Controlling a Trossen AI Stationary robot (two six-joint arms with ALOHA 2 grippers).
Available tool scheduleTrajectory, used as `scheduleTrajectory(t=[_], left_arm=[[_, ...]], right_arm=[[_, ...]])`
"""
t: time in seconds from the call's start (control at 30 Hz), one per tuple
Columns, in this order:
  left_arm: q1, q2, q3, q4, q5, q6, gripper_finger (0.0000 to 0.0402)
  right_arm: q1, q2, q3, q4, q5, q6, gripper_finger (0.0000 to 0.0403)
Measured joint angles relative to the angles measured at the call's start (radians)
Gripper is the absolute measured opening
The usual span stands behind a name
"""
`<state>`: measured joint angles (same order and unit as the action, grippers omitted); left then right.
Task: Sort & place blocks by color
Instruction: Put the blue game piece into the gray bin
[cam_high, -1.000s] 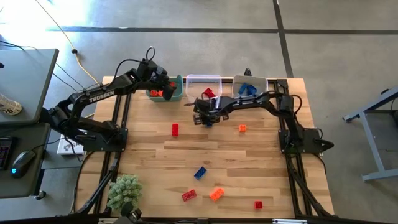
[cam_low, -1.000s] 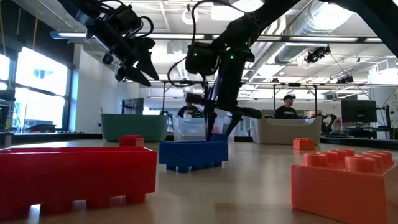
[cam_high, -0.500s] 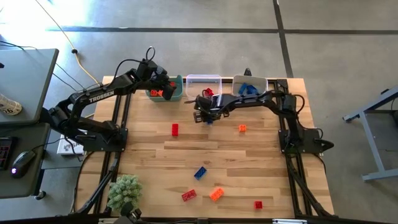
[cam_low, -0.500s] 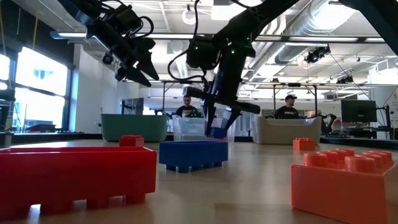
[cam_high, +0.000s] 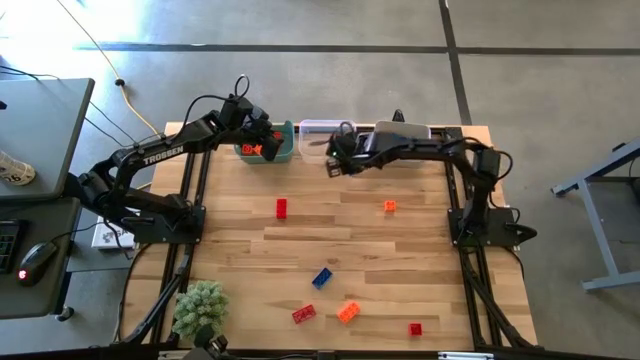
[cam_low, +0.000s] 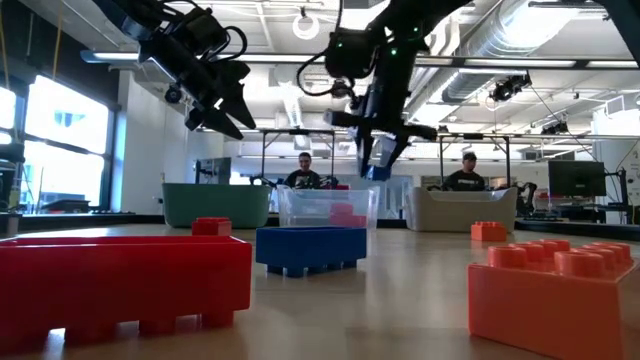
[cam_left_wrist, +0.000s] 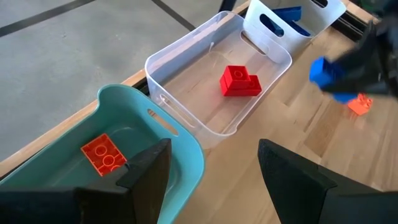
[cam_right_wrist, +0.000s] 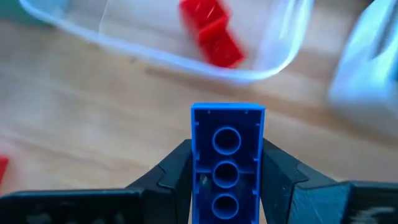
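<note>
1. Nearest me on the counter (cam_high: 400, 260), loose blocks sit at six o'clock: a red block (cam_high: 304, 314), an orange block (cam_high: 348, 311), a blue block (cam_high: 321, 278).
2. Toward twelve o'clock, my right end effector (cam_right_wrist: 227, 163) is clamped on a blue brick (cam_right_wrist: 227, 158), raised just before the clear bin (cam_left_wrist: 186, 62), which holds a red brick (cam_left_wrist: 239, 81).
3. At eleven o'clock, my left end effector (cam_left_wrist: 211, 165) hangs wide apart, holding nothing, over the teal bin (cam_left_wrist: 180, 155).
</note>
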<state>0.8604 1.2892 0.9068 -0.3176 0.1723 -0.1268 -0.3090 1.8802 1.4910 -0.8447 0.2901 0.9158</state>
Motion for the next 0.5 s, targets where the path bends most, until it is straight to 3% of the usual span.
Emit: scheduleTrajectory(t=[0.3, 0.5], left_arm=[[-0.009, 0.0, 0.0, 0.003, 0.002, -0.001, 0.0231], [-0.035, 0.0, 0.0, 0.012, 0.002, -0.036, 0.0231]], right_arm=[[-0.197, -0.127, 0.0, -0.079, 0.04, -0.232, 0.0117], [-0.326, -0.138, 0.0, -0.157, -0.068, -0.39, 0.0117]])
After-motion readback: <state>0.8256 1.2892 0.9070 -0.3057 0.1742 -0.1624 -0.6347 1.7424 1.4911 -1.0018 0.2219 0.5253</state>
